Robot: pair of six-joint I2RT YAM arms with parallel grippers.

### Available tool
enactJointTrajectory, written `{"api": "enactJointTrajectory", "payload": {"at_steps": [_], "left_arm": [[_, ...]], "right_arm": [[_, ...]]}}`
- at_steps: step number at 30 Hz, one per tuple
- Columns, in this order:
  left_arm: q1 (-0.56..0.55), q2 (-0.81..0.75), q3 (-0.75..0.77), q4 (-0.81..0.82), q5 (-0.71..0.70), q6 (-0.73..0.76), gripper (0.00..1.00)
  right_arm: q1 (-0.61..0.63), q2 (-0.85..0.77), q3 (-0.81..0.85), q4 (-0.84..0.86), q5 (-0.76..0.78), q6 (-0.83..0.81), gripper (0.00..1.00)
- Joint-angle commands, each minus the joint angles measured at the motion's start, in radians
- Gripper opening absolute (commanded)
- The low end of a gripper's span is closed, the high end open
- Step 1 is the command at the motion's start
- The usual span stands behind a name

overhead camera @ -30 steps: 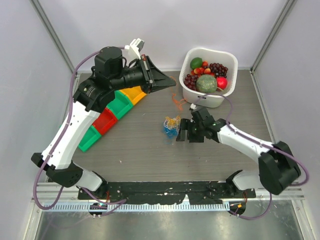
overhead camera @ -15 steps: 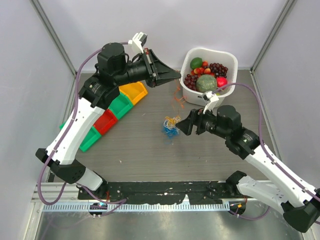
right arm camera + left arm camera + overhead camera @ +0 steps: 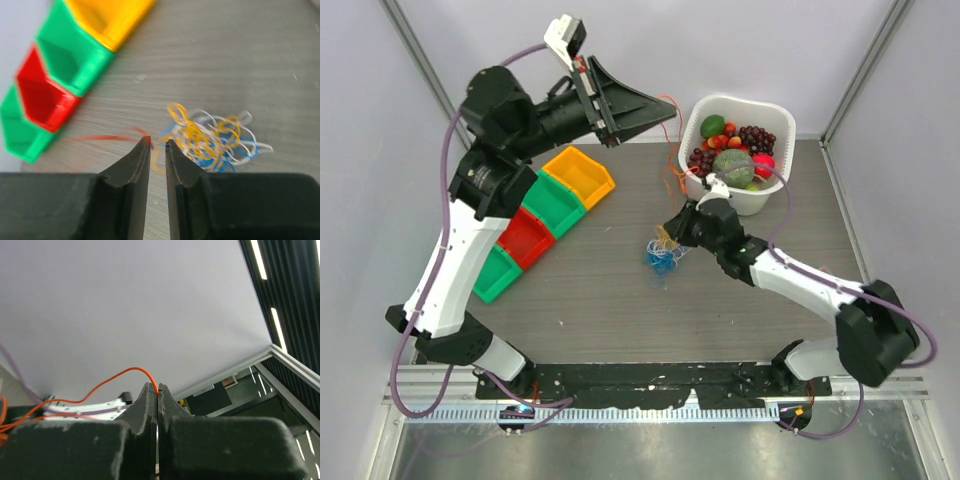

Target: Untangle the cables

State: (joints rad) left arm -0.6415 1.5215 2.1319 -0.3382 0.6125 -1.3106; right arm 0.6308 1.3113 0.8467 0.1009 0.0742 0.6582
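You have your left fingers (image 3: pixel 665 108) clenched on an orange cable (image 3: pixel 671 150), high above the back of the desk (image 3: pixel 610 310); in the left wrist view the strand arcs out of the shut tips and trails off to the left. In the top view it hangs down just beside the left wall of a white basket (image 3: pixel 692 128) and ends in a loose squiggle in the air above the desk, near the basket. The bunch of cables (image 3: pixel 663 252) — blue, yellow and white loops — lies mid-desk, in front of that basket. Your right fingers (image 3: pixel 673 232) sit at the bunch's far edge and are not clenched: the right wrist view shows a slim gap between them with nothing in it. The blurred end of a thin red strand (image 3: pixel 107 137) meets one fingertip, and whether it is touching you cannot tell. The basket holds dark grapes (image 3: pixel 757 135) and other fruit, and it stands close beside your right forearm. A slanting row of bins (image 3: pixel 525 238) — yellow, green, red, green — lies left of the bunch, well apart from it and beneath your left arm.
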Motion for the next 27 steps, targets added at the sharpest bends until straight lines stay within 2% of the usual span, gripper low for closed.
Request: {"api": "enactJointTrajectory", "payload": {"at_steps": [1,4,5,8,10,11,13,15,17,21,24,27], "left_arm": [[-0.004,0.003,0.146,0.071,0.021,-0.007,0.0],[-0.003,0.009,0.177,0.009,0.006,0.033,0.0],[-0.003,0.011,0.177,-0.008,-0.002,0.043,0.0],[0.0,0.002,0.171,-0.053,-0.034,0.082,0.0],[0.008,0.002,0.166,-0.067,-0.04,0.093,0.0],[0.009,0.002,0.163,-0.071,-0.042,0.099,0.0],[0.014,0.003,0.163,-0.091,-0.042,0.109,0.0],[0.02,0.003,0.166,-0.116,-0.039,0.128,0.0],[0.034,-0.007,0.166,-0.178,-0.049,0.166,0.0],[0.054,-0.047,0.126,-0.367,-0.114,0.276,0.0],[0.069,-0.073,0.083,-0.542,-0.187,0.341,0.0],[0.072,-0.095,0.037,-0.643,-0.218,0.379,0.0]], "right_arm": [[-0.043,0.104,-0.066,0.109,0.052,0.06,0.22],[-0.075,0.098,-0.103,0.071,0.003,0.026,0.2],[-0.08,0.071,-0.121,0.048,0.009,0.002,0.13],[-0.109,0.002,-0.161,-0.044,0.018,-0.043,0.08],[-0.137,-0.04,-0.173,-0.094,-0.022,-0.077,0.14],[-0.155,-0.059,-0.169,-0.14,-0.043,-0.098,0.25],[-0.164,-0.076,-0.152,-0.181,-0.167,-0.132,0.37],[-0.164,-0.07,-0.12,-0.196,-0.354,-0.14,0.41],[-0.143,-0.058,-0.084,-0.17,-0.436,-0.12,0.44],[-0.069,0.038,-0.017,-0.072,-0.476,-0.036,0.44],[0.01,0.205,0.087,-0.063,-0.468,0.009,0.41],[0.029,0.368,0.175,-0.082,-0.475,0.069,0.4]]}}
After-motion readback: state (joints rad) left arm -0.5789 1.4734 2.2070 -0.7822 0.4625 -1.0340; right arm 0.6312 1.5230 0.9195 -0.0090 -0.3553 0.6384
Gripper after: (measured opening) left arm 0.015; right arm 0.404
